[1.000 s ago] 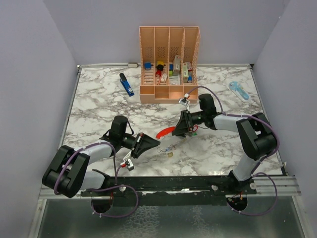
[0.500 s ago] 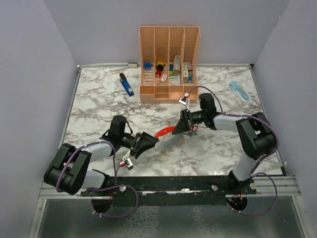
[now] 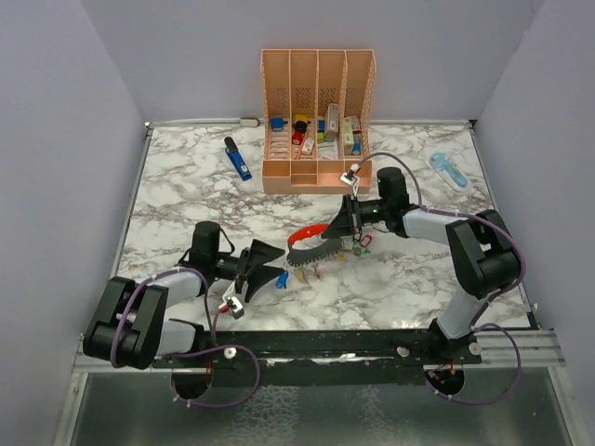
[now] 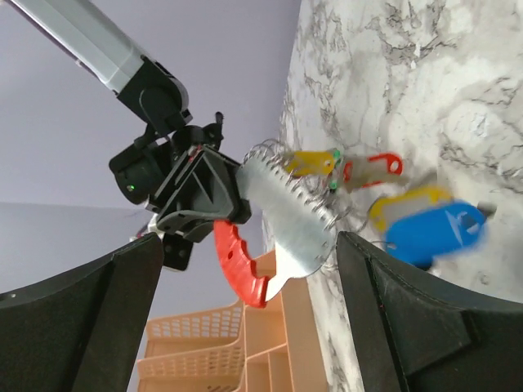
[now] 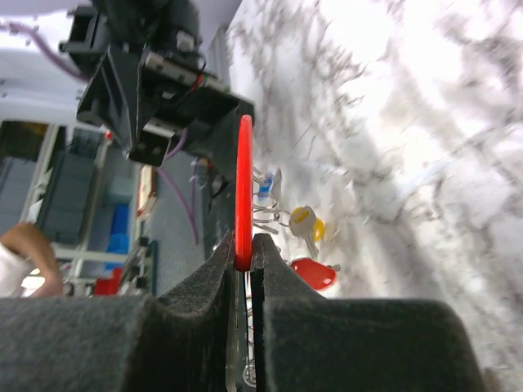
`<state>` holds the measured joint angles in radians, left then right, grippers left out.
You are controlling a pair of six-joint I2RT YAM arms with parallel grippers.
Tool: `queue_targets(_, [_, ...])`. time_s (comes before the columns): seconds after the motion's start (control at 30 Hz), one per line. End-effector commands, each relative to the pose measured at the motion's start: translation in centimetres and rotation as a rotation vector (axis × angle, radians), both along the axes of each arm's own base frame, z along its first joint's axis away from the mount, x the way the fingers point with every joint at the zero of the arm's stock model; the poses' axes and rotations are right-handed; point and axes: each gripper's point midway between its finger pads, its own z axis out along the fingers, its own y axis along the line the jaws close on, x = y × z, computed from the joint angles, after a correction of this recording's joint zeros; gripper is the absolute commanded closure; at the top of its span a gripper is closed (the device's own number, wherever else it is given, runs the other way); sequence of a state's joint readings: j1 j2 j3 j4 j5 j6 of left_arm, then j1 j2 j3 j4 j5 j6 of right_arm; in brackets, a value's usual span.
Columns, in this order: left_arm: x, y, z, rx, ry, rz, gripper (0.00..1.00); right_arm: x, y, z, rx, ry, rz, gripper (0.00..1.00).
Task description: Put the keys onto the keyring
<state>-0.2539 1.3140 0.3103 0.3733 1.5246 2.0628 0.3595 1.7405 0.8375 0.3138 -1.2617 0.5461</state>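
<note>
Your right gripper (image 3: pixel 340 231) is clamping the keyring (image 3: pixel 311 243) by its red half. The right wrist view is showing both pads (image 5: pixel 200 314) pressing together on that thin red rim. The keyring is sitting near the middle of the table (image 3: pixel 186 200), a little toward the near edge, between your two grippers. Its grey-white half is pointing at your left arm. I cannot tell whether it is touching the marble.

Your left gripper (image 3: pixel 276 263) is gaping wide just beside the grey end. Its fingers (image 4: pixel 78 327) are standing far apart in the left wrist view, framing the ring from a short way off.

The keys (image 3: pixel 316 271) are dangling from wire loops along the grey half's toothed edge. A yellow key (image 4: pixel 310 162) and a red key (image 4: pixel 372 169) are lying side by side, and a blue key (image 4: pixel 433 233) is showing blurred nearer the camera.

Along the far edge, a peach desk organizer (image 3: pixel 318 172) is standing at the middle. A blue tool (image 3: pixel 238 159) is lying to its left, and a pale blue gadget (image 3: pixel 449 171) is resting toward the far right corner.
</note>
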Motion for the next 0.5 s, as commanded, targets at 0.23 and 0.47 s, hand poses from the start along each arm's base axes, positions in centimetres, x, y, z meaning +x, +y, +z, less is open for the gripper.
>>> queue_targets(0.23, [-0.7, 2.7, 0.1, -0.039, -0.578, 0.114, 0.08, 6.0, -0.4, 1.3, -0.105, -0.182, -0.232, 0.98])
queue_targets(0.47, [0.9, 3.5, -0.4, 0.024, -0.545, 0.172, 0.08, 8.3, -1.6, 1.7, -0.208, -0.282, -0.367, 0.98])
